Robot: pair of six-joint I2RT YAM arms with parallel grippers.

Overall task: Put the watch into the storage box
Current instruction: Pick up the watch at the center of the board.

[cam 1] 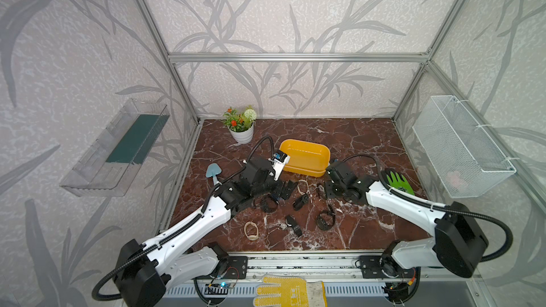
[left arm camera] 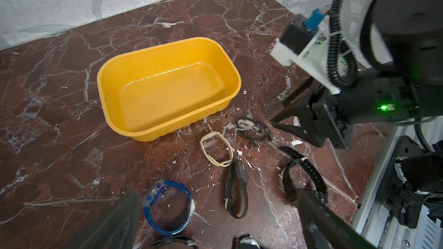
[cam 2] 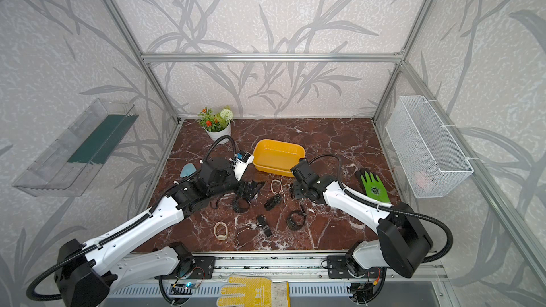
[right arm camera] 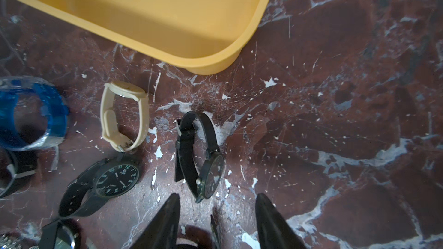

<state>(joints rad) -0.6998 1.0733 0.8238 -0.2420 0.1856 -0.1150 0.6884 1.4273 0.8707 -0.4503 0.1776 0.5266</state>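
The marbled counter point(cam 1: 354, 143) carries the yellow storage box point(cam 1: 305, 156) at mid-frame in both top views. The left claw point(left arm camera: 218, 192) gapes wide. The right claw point(right arm camera: 218, 195) stands part-open just short of a black watch point(right arm camera: 211, 178), seemingly not touching it, below the box's right end.

Above the front rail point(cam 1: 301, 261), your left arm point(cam 1: 189, 228) and right arm point(cam 1: 407, 202) wear white shells with black joints and ribbed black cables point(left arm camera: 336, 1). Farther from the rail, a white camera bracket point(cam 1: 279, 166) carries a blue plug point(cam 1: 277, 155), and the right gripper point(right arm camera: 218, 196) ends in black tapered fingers point(right arm camera: 165, 221).
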